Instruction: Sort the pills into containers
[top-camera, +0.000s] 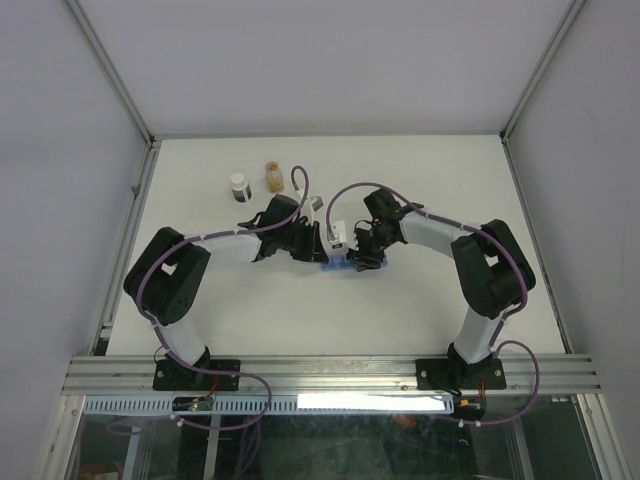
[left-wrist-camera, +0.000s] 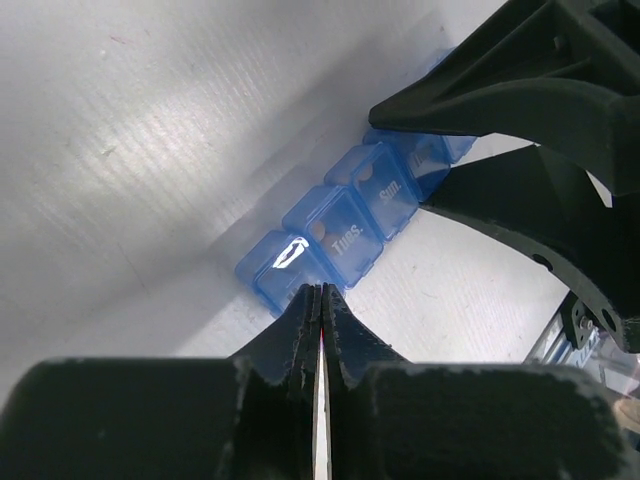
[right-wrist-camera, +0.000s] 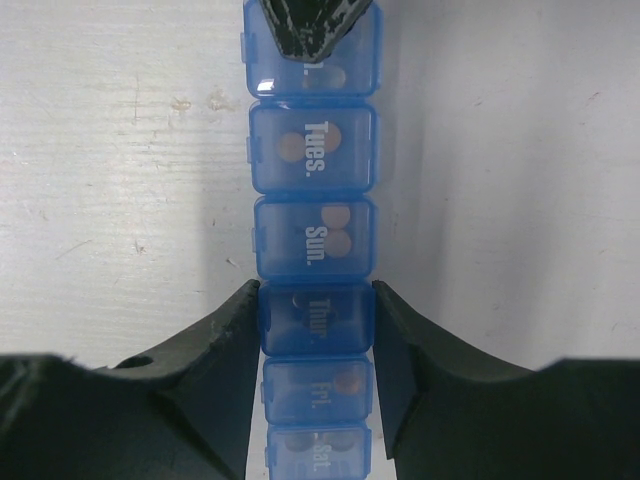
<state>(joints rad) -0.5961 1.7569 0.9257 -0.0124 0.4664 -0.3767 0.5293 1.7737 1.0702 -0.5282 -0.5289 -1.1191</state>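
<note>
The blue translucent pill organiser (right-wrist-camera: 312, 232) lies on the white table, all lids down, and shows small in the top view (top-camera: 345, 264). Round orange-brown pills (right-wrist-camera: 290, 147) show through the lids of Tues., Sun. and Fri. My right gripper (right-wrist-camera: 315, 300) straddles the strip with its fingers (right-wrist-camera: 225, 330) against both sides of the Thur. compartment. My left gripper (left-wrist-camera: 320, 290) is shut, its tip resting on the end compartment (left-wrist-camera: 290, 265); that tip also shows in the right wrist view (right-wrist-camera: 312, 30). In the top view the left gripper (top-camera: 318, 248) and right gripper (top-camera: 362, 255) meet over the strip.
Two small vials stand at the back left: a white-capped one (top-camera: 239, 186) and one holding amber pieces (top-camera: 272, 177). The metal frame rail (top-camera: 330, 372) runs along the near table edge. The right gripper's black fingers (left-wrist-camera: 520, 100) fill the left wrist view's upper right.
</note>
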